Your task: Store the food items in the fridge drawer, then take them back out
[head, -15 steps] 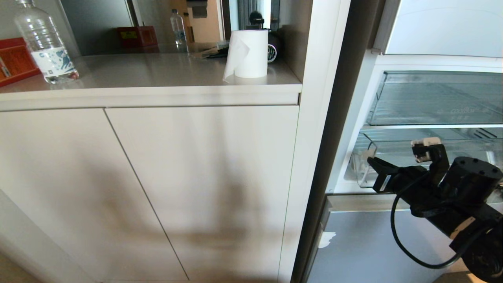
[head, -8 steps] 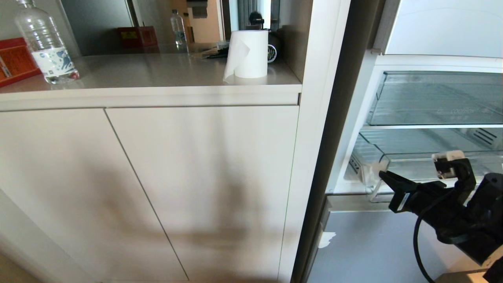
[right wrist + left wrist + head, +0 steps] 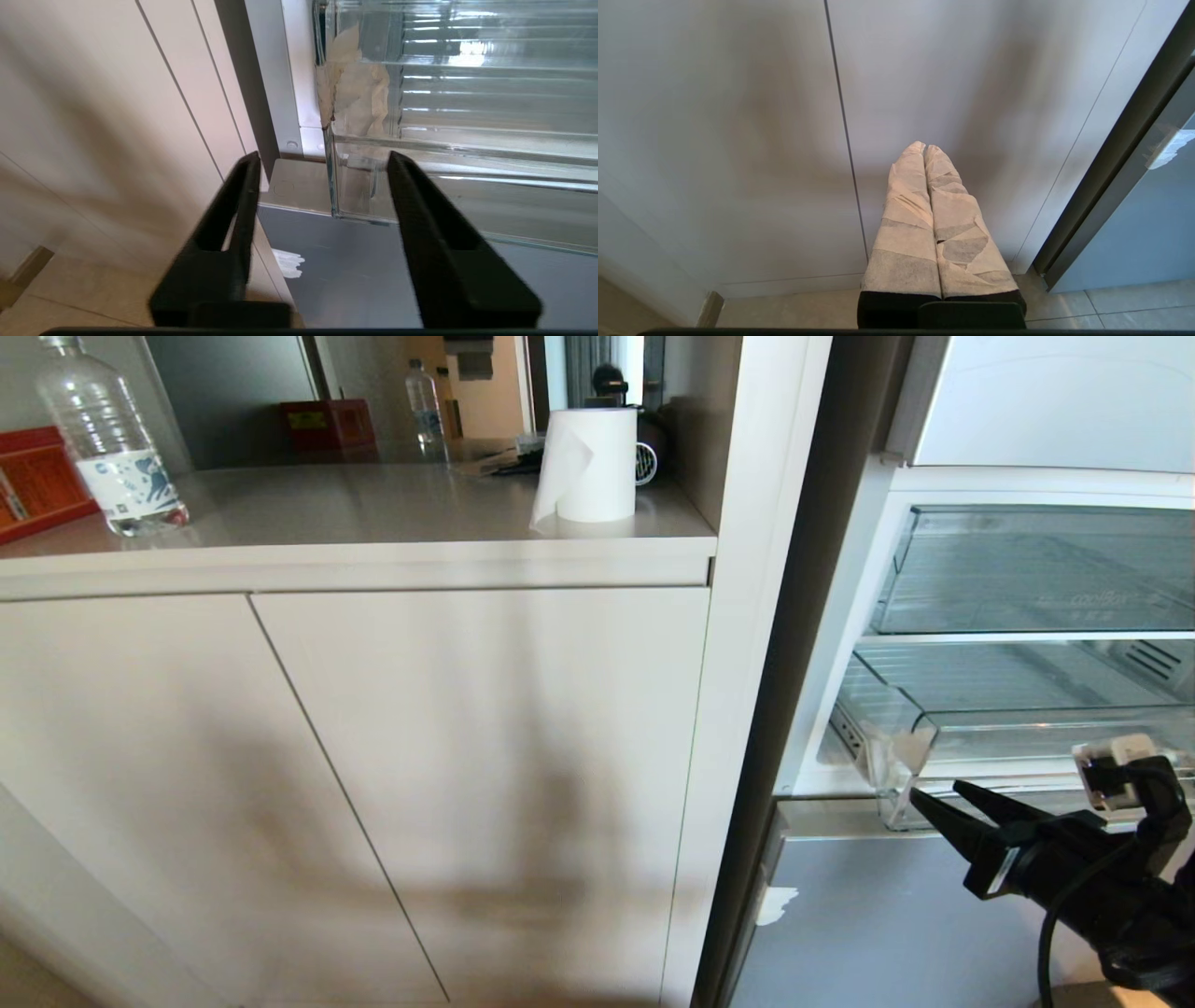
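My right claw [image 3: 943, 793] hangs just in front of the fridge drawer [image 3: 1027, 728], level with the drawer's bottom front corner nearest the cupboard. Its two black fingers [image 3: 233, 205] stand apart with nothing between them; through the gap in the right wrist view I see the drawer's clear corner [image 3: 355, 186], and I touch none of it. The drawer is pulled partway out of the fridge, beneath the other clear drawer printed "coolBox" [image 3: 1046, 569]. Its ribbed floor [image 3: 490, 84] shows through the plastic, and a scrap of white tape [image 3: 896, 747] clings to that same front corner. I cannot see any food items in the drawer or anywhere near it.

Below the drawer is a grey panel [image 3: 868, 915] with a small white mark [image 3: 777, 903] near its edge beside the cupboard.

My left claw [image 3: 925, 149] hangs low in front of the pale cupboard doors [image 3: 355, 784], well away from the drawer, its paper-wrapped fingers [image 3: 906, 219] pressed together and holding nothing.

On the tabletop [image 3: 373, 513] above the cupboard, far from the drawer, stand a roll of paper towel [image 3: 590, 465] and a plastic bottle [image 3: 107, 439].
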{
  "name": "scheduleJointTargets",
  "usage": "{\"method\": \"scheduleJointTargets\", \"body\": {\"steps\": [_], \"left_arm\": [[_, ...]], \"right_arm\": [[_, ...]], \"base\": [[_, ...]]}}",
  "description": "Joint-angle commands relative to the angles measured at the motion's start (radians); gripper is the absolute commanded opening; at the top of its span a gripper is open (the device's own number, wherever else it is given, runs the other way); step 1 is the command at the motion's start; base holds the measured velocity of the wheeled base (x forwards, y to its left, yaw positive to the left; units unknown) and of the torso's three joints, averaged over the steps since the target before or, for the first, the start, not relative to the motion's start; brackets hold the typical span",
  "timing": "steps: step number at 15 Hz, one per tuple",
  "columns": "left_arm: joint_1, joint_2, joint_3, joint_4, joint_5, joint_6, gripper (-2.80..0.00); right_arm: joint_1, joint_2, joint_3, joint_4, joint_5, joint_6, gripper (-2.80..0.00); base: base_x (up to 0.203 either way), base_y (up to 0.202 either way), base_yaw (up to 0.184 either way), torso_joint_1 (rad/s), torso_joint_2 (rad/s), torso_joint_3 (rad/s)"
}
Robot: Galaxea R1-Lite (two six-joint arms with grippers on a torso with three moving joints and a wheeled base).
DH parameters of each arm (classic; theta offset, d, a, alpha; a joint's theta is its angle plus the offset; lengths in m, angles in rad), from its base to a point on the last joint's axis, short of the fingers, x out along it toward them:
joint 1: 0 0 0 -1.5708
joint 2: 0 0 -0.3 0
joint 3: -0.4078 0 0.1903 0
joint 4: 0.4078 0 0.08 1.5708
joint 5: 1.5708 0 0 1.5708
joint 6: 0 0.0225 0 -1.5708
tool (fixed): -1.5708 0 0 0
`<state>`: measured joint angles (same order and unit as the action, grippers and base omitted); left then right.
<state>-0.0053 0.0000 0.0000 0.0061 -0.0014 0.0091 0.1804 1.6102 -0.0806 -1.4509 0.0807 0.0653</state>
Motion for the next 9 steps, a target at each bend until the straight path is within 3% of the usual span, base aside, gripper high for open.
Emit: {"method": "scheduleJointTargets", "body": {"steps": [1,4,6,9], "left_arm": [[-0.001,0.000,0.000,0.000,0.000,0.000,-2.80],[-0.001,0.000,0.000,0.000,0.000,0.000,-2.80],[-0.001,0.000,0.000,0.000,0.000,0.000,-2.80],[-0.001,0.000,0.000,0.000,0.000,0.000,-2.80]], "right_arm": [[0.000,-0.054,0.022,-0.011,-0.001,-0.001,0.00],[-0.015,-0.275,0.005,0.078,-0.016,-0.006,0.00],[-0.062,-0.389,-0.132,0.372,-0.029,-0.006,0.00],[-0.148,-0.445,-0.439,0.849,-0.033,-0.006,0.00]], "base": [[0.000,0.000,0.000,0.000,0.00,0.000],[0.000,0.000,0.000,0.000,0.00,0.000],[0.000,0.000,0.000,0.000,0.00,0.000],[0.000,0.000,0.000,0.000,0.00,0.000]]}}
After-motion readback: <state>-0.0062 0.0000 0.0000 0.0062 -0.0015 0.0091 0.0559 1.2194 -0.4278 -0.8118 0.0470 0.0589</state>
